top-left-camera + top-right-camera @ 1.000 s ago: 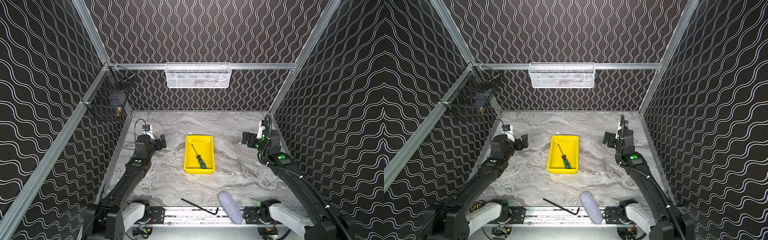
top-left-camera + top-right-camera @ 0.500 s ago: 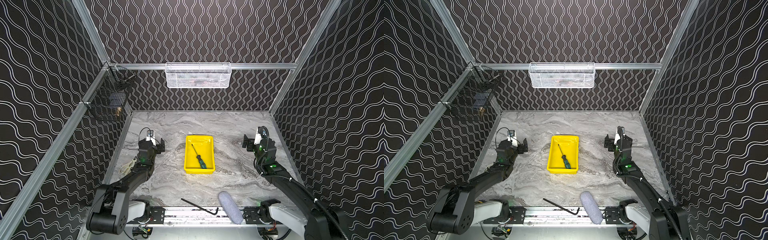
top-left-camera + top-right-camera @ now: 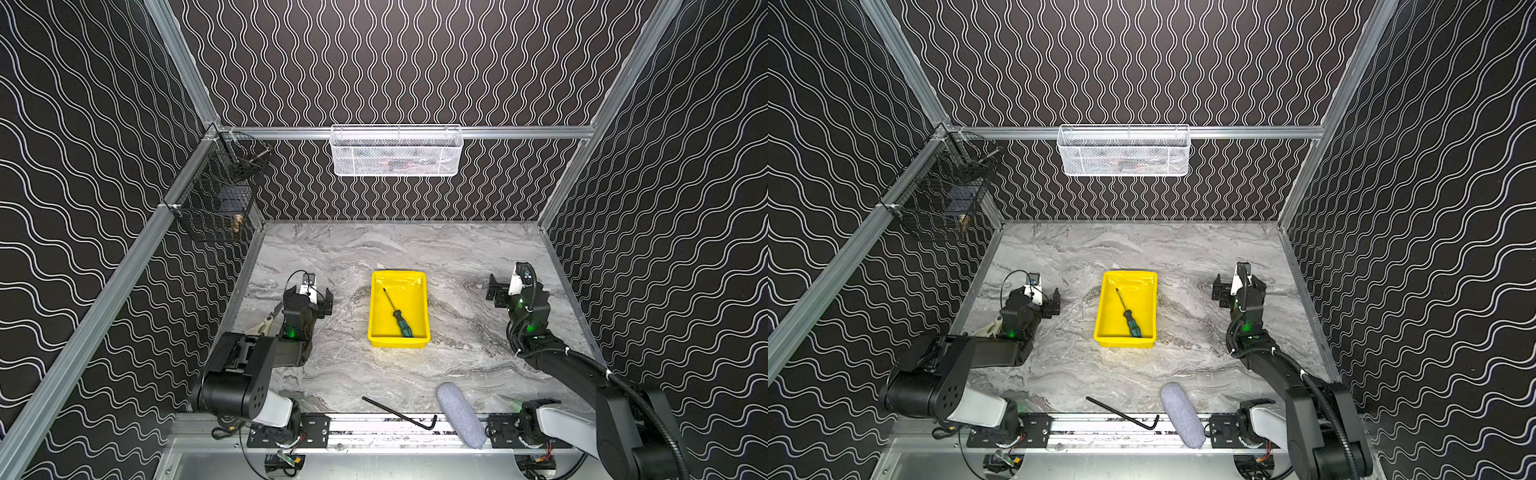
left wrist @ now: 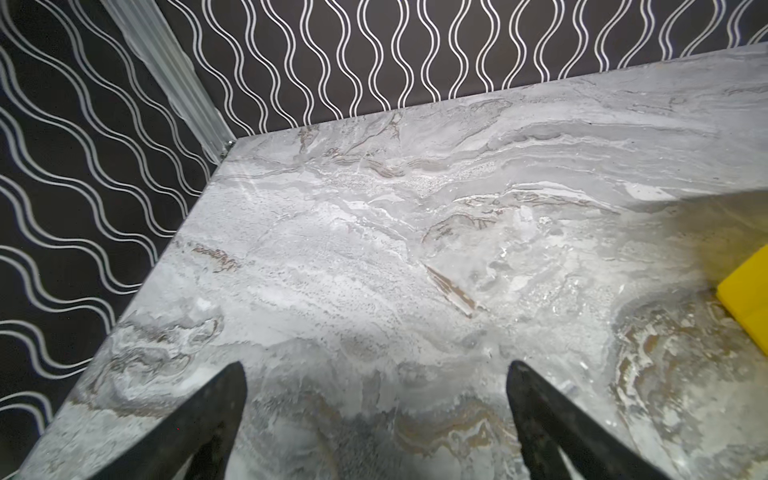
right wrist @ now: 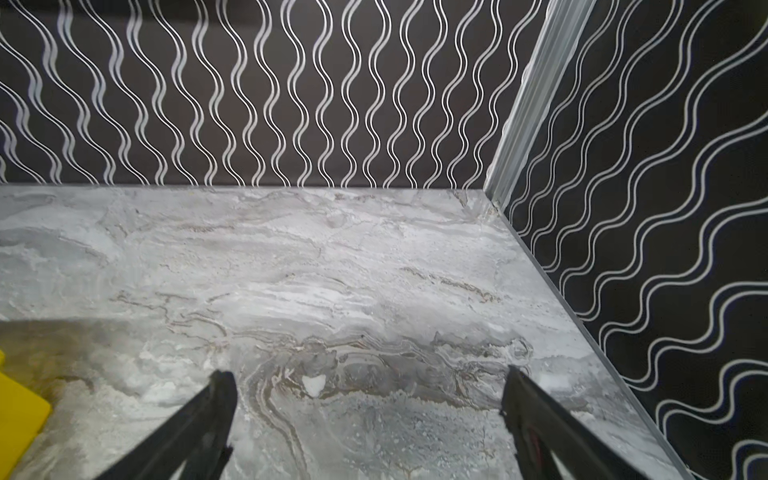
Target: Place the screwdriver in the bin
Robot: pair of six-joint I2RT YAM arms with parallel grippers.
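**One screwdriver (image 3: 400,314) in the bin (image 3: 420,277); both pincers open, empty**

Edges, room.
- Left pincer (image 4: 374,370): fingers spread wide, only bare table (image 4: 374,232) between them. The side wall is close on its outer side and the back wall is well ahead. Open marble runs ahead of it and toward the middle.
- Right pincer (image 5: 370,376): also spread wide, holding nothing, low over the table. Side wall near on its outer side, back wall well ahead.

Surroundings.
- The bin sits between the two pincers, apart from both, with bare marble on either side. A yellow corner of it shows in each wrist view.
- The screwdriver lies flat on the bin floor, slantwise, handle toward the near rim and tip toward the far rim.
- Behind both pincers, at the front rail by the arm bases, lie a black hex key (image 3: 399,414) and a grey padded roll (image 3: 460,414). They are just beside each other; contact cannot be told.
- A white mesh basket (image 3: 397,151) hangs on the back rail, above the table.
- A black wire basket (image 3: 216,195) hangs on the left rail, above and ahead of the left pincer.

Count: pincers 2, baskets 2, screwdriver 1, bin 1, hex key 1, roll 1.
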